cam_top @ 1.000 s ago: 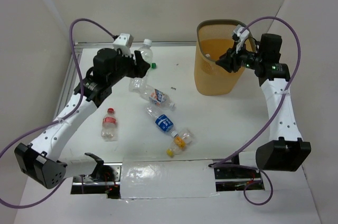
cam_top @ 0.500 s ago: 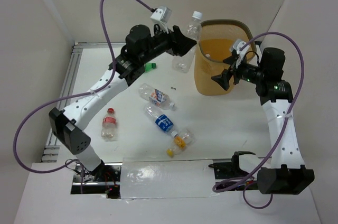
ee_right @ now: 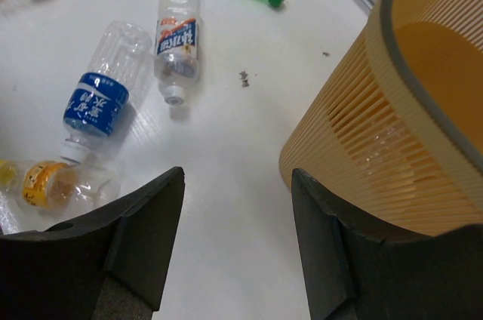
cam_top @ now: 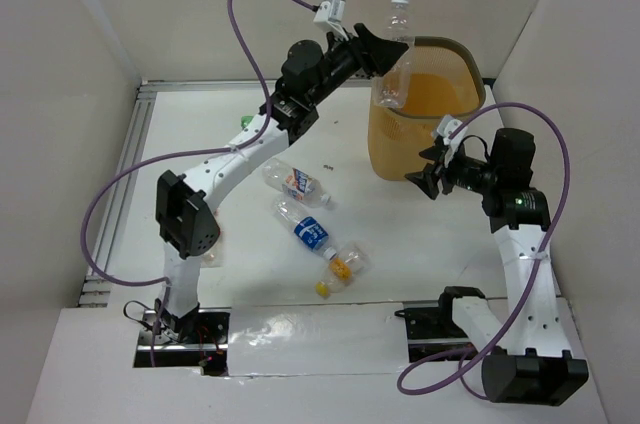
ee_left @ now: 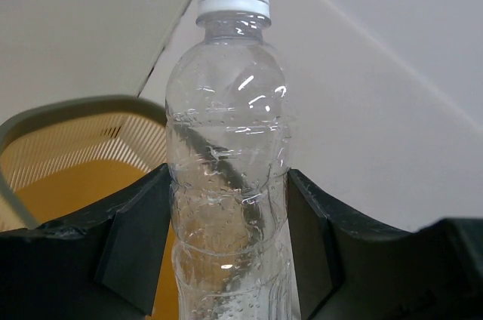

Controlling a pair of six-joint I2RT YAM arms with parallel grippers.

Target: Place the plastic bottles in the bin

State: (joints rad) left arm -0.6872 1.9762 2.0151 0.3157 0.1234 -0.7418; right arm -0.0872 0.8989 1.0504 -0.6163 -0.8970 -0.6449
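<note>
White surface (cam_top: 430, 244) with a tall orange bin (cam_top: 400, 149) at its far right. The left jaws are clamped around a clear white-capped bottle (cam_top: 398, 36), cap up, at the bin's left rim: the drop step. Next it likely needs carrying over the mouth, then releasing. The right jaws stand apart, empty, beside the bin. A blue-labelled bottle (cam_top: 310, 232), an orange-labelled bottle (cam_top: 293, 183) and a yellow-labelled bottle (cam_top: 346, 264) lie on the surface.

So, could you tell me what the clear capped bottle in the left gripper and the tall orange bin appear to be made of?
The clear white-capped bottle looks like thin glossy plastic: see-through, dented, with highlights. The tall orange bin seems translucent moulded plastic, with a ribbed, slotted wall.
</note>
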